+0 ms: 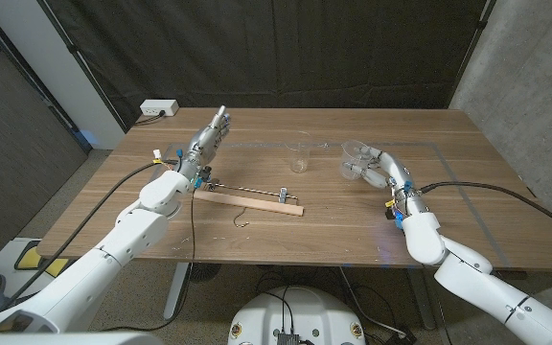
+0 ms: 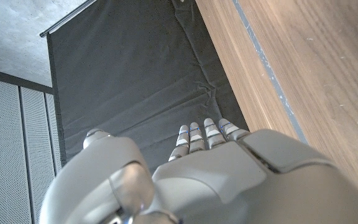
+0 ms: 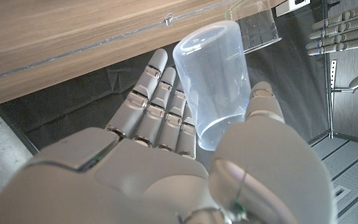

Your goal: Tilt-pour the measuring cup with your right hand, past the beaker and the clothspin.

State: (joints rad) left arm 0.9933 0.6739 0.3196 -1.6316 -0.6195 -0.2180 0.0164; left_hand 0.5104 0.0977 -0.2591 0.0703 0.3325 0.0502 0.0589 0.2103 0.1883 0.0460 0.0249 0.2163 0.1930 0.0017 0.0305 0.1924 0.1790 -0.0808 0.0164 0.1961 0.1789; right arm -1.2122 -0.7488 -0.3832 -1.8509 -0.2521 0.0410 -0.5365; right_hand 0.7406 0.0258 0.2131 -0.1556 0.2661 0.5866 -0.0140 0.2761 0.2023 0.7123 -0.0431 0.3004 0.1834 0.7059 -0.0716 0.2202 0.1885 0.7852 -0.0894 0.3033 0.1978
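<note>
My right hand [image 1: 379, 172] holds the clear plastic measuring cup [image 1: 355, 158] above the table, nearly upright with its mouth facing up. In the right wrist view the measuring cup [image 3: 215, 81] sits between the thumb and the fingers [image 3: 157, 99]. The small clear beaker [image 1: 300, 157] stands upright on the table, left of the cup and apart from it; the beaker [image 3: 258, 26] also shows beyond the cup. A small clothespin [image 1: 285, 195] is clipped on a wooden hanger bar [image 1: 247, 202] nearer the front. My left hand [image 1: 209, 137] is raised at the left, fingers [image 2: 205, 134] straight, holding nothing.
The wooden bar with its wire hook [image 1: 242, 217] lies across the table's [image 1: 468, 153] middle, in front of the beaker. A white power strip [image 1: 158, 108] sits at the back left corner. A dark curtain [image 2: 135, 74] hangs behind the table.
</note>
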